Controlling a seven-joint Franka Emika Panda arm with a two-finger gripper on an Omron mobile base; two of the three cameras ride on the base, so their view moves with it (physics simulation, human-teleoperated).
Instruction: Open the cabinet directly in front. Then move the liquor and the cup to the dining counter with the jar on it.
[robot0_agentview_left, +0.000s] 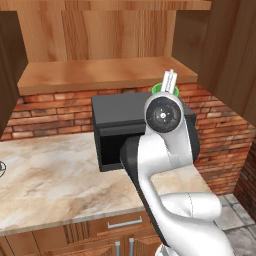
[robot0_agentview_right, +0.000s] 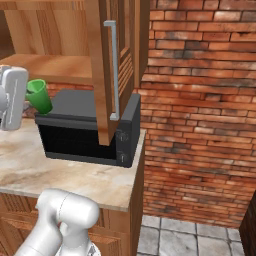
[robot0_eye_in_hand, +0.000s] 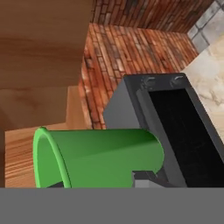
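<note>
Gripper (robot0_eye_in_hand: 144, 177) pinching cup (robot0_eye_in_hand: 98, 157) sideways; swinging out, cup could clip cabinet door (robot0_agentview_right: 107, 75) & slip.

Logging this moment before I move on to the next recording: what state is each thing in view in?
cabinet: door swung open, shelf exposed.
cup: gripped, off the shelf, tilted in the air above the microwave.
gripper: shut on the cup.
fingers: against the cup's wall.
microwave: on the marble worktop, door closed.
base cabinet drawer: closed.
</note>
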